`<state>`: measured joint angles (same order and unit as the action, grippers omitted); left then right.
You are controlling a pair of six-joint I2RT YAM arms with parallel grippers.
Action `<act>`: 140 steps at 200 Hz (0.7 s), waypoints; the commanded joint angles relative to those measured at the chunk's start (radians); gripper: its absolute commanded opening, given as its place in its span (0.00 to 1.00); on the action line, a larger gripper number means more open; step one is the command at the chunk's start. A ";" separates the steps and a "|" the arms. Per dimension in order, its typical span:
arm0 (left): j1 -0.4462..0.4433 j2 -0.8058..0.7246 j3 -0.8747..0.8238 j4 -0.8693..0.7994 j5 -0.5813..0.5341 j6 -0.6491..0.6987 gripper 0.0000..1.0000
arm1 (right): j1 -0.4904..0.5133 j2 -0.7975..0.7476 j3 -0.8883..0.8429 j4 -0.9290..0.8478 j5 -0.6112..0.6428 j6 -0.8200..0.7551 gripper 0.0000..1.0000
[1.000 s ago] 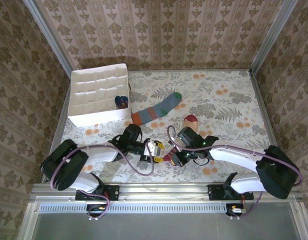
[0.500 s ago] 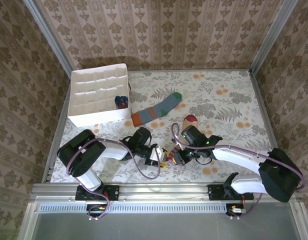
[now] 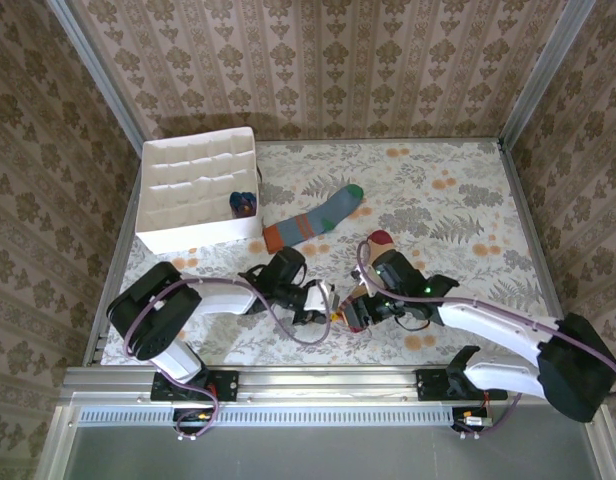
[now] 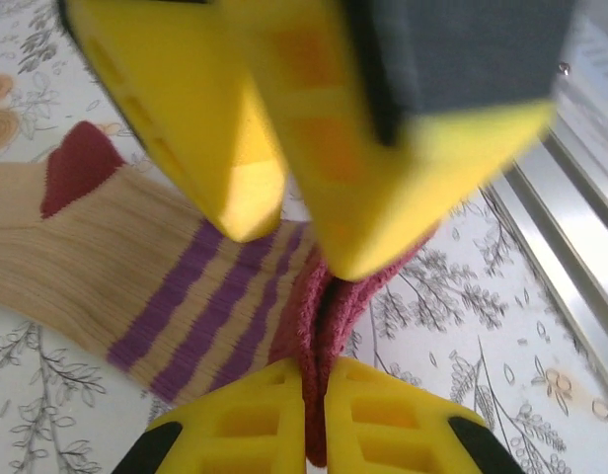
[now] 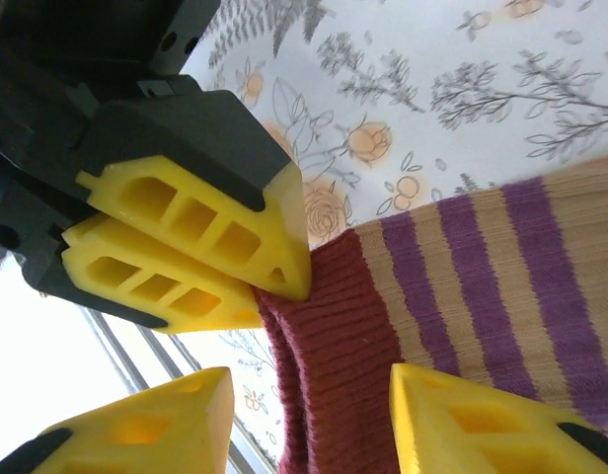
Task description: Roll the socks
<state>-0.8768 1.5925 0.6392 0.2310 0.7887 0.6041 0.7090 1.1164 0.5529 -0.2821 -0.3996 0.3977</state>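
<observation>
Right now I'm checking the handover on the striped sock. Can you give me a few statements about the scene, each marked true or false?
1. The left tool is shut on the maroon cuff of the peach sock. True.
2. The right tool is clamped tight on that cuff. False: its jaws stand open, one on each side of the cuff.
3. The grey-blue sock lies stretched out and unrolled, apart from both tools. True.
4. The purple sock lies spread out next to the peach sock. False: it sits in a compartment of the white box.
</observation>
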 commanded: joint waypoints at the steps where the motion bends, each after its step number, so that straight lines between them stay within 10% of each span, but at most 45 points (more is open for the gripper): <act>1: -0.005 0.015 0.105 -0.208 -0.004 -0.116 0.00 | -0.007 -0.068 -0.051 0.048 0.076 0.091 0.48; 140: 0.021 0.266 0.382 -0.481 0.072 -0.223 0.00 | -0.005 -0.123 -0.182 0.104 0.198 0.211 0.51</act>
<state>-0.8623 1.8252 0.9798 -0.1791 0.8188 0.4076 0.7055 0.9775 0.3775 -0.1818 -0.2451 0.5873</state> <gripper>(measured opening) 0.003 0.505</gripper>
